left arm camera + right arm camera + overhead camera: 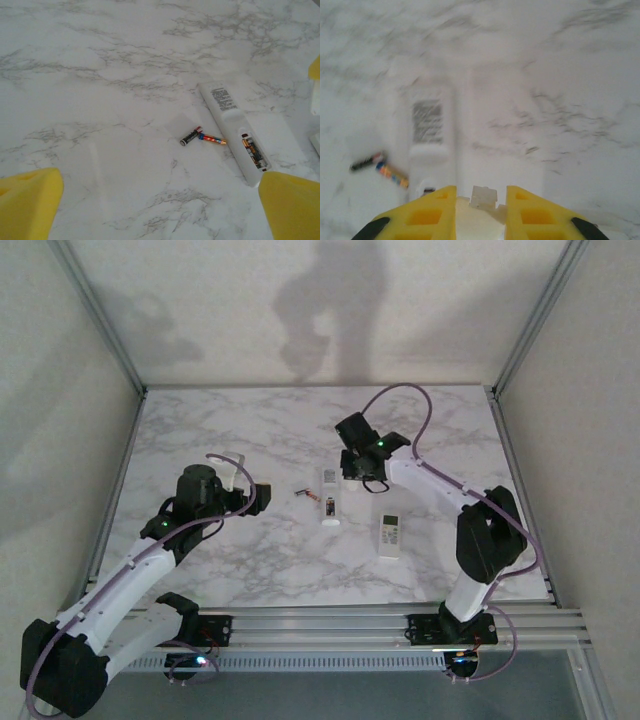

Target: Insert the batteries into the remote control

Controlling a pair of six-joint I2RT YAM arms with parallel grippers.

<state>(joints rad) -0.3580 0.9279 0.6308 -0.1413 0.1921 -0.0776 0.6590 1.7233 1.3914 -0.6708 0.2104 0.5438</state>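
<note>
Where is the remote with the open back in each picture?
Top external: the open remote lies mid-table, left of the other remote.
Left wrist: right of centre, slanting.
Right wrist: left of centre, blurry.
Shared landmark: the two loose batteries beside it.

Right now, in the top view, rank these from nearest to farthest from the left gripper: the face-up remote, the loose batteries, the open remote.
1. Loose batteries, just right of the left gripper.
2. Open remote, just beyond them, mid-table.
3. Face-up remote, farthest right, nearer the front edge.
</note>
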